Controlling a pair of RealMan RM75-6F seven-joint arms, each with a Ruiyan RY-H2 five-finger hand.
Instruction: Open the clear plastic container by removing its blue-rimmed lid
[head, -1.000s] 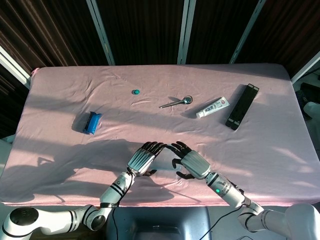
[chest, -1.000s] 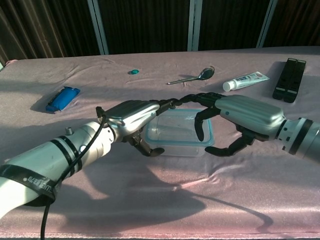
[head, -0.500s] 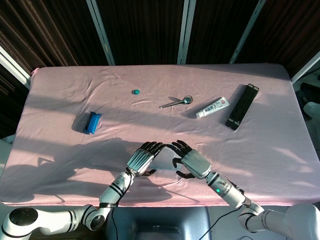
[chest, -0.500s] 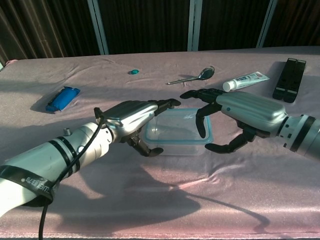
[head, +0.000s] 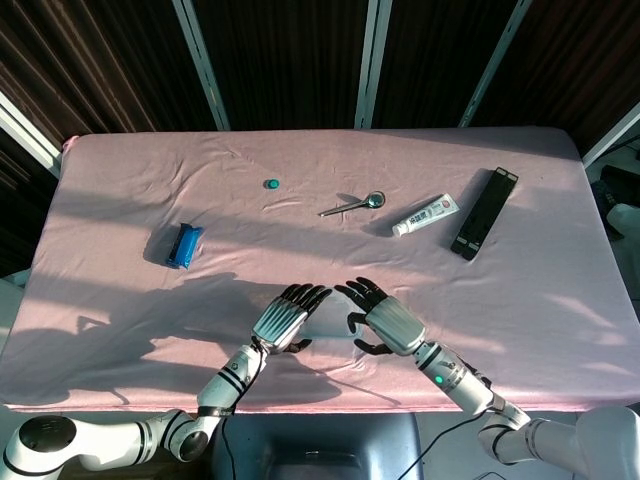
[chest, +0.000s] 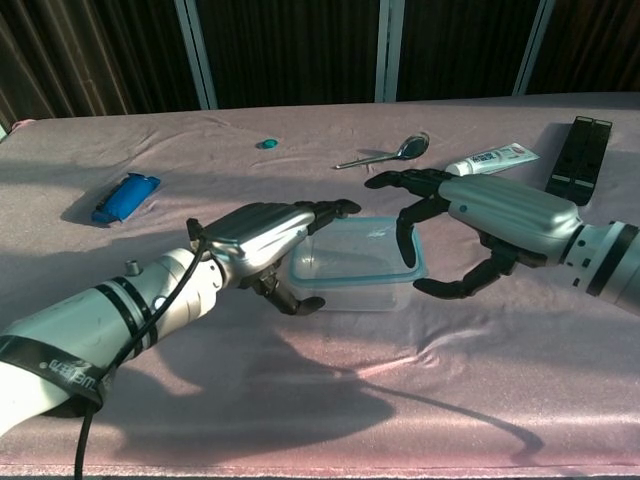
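Note:
The clear plastic container with its blue-rimmed lid on sits on the pink cloth near the front edge. My left hand reaches over its left end, fingers stretched above the lid and thumb by the front left corner; contact is unclear. My right hand hovers at the container's right end with fingers spread and curved, holding nothing. In the head view, the left hand and right hand flank the container and partly hide it.
Further back lie a blue packet at the left, a small teal cap, a metal spoon, a white tube and a black case at the far right.
My right hand has hardly moved, still at the lid's right end. The left hand and the container have hardly moved.

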